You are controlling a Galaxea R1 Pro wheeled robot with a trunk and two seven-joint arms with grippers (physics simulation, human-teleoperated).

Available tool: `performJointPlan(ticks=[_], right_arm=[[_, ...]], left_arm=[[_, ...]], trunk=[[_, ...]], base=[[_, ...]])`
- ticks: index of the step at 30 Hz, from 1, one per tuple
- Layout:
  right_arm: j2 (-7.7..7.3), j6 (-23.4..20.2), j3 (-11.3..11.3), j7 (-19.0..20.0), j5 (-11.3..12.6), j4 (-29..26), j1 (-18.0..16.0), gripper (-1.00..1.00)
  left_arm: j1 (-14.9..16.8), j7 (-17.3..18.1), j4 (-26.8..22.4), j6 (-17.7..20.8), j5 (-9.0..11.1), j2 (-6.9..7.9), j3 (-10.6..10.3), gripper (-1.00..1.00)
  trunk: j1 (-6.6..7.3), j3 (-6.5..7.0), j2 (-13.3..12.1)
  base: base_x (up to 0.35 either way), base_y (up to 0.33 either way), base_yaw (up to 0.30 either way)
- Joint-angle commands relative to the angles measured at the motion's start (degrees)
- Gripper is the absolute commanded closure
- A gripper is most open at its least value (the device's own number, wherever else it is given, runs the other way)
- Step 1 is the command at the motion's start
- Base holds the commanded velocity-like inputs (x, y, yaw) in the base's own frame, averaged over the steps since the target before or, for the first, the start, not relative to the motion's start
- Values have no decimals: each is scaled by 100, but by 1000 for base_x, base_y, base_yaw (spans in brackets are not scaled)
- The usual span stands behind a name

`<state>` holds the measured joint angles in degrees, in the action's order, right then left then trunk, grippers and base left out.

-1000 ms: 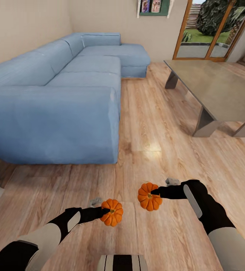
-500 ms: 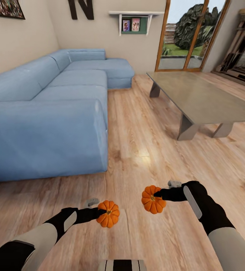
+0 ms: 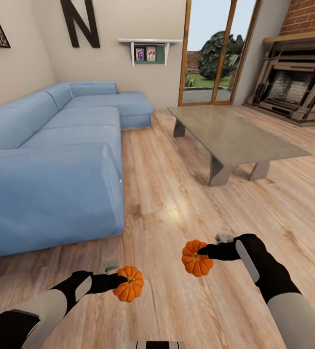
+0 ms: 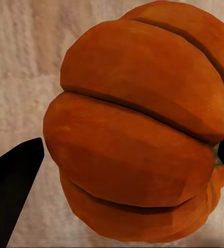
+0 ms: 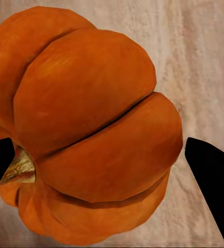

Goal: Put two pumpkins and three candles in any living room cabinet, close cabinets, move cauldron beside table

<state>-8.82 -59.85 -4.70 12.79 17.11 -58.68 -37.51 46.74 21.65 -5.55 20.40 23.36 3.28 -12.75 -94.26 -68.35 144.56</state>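
Both arms are out low in front of the robot, above the wood floor [image 3: 186, 194], each carrying a pumpkin. The left hand [image 3: 121, 281] is clamped on the left pumpkin [image 3: 128, 283], held low near the head view's bottom edge. In the left wrist view that pumpkin [image 4: 138, 129] sits between the two dark fingertips [image 4: 11, 181], floor behind it. The right hand [image 3: 203, 250] grips the right pumpkin [image 3: 196, 258], a bit higher and well apart from the left one. In the right wrist view the pumpkin [image 5: 91, 124] sits between the black fingertips [image 5: 210, 175], its stem end toward one finger.

The grey coffee table [image 3: 235, 133] stands ahead to the right, tabletop bare, well away from both hands. The blue sectional sofa [image 3: 51, 160] runs along the left. Glass doors [image 3: 211, 53] are at the back, a brick fireplace [image 3: 293, 87] at far right, a wall shelf [image 3: 148, 48] with photos and a large letter N [image 3: 80, 22] on the wall.
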Motion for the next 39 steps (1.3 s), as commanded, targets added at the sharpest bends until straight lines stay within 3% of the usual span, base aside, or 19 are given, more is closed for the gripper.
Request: performJointPlan(ticks=[1,4,7,10,23,27,32,37,39], right_arm=[[-4,-15,-14,29,-48,61,-5,100],[-7,168,-11,34,-40,671,-3,100],[-12,655,-6,35,-41,1080,-7,100],[-3,870,-37,32,-43,1209,-10,100],[2,914,-241,30,-43,1380,-10,100],[3,922,-281,31,-44,1425,-10,100],[4,931,-290,31,-45,1493,-11,100],[4,1013,-279,24,-43,1871,-11,100],[8,1386,-271,-65,-42,2257,-11,100]], left_arm=[[2,0,52,40,108,6,36,100],[2,-30,363,-190,173,17,43,100],[2,-39,449,-357,406,28,39,100],[2,-60,476,-397,659,24,37,100],[2,-106,659,-422,731,16,36,100],[2,-690,656,-430,839,9,36,100],[2,-792,659,-436,972,-7,36,100],[2,-814,661,-439,992,-11,36,100],[2,-827,667,-440,994,-11,36,100]], trunk=[[4,25,0],[12,108,-4],[19,191,-8],[27,273,-12],[61,579,-29],[71,664,-34],[84,775,-41],[97,881,-48],[102,912,-50]], base=[[0,0,-246],[0,0,-248],[0,0,-252],[0,0,-254],[0,0,-272],[0,0,-106],[0,0,-10],[0,0,-1],[0,0,-28]])
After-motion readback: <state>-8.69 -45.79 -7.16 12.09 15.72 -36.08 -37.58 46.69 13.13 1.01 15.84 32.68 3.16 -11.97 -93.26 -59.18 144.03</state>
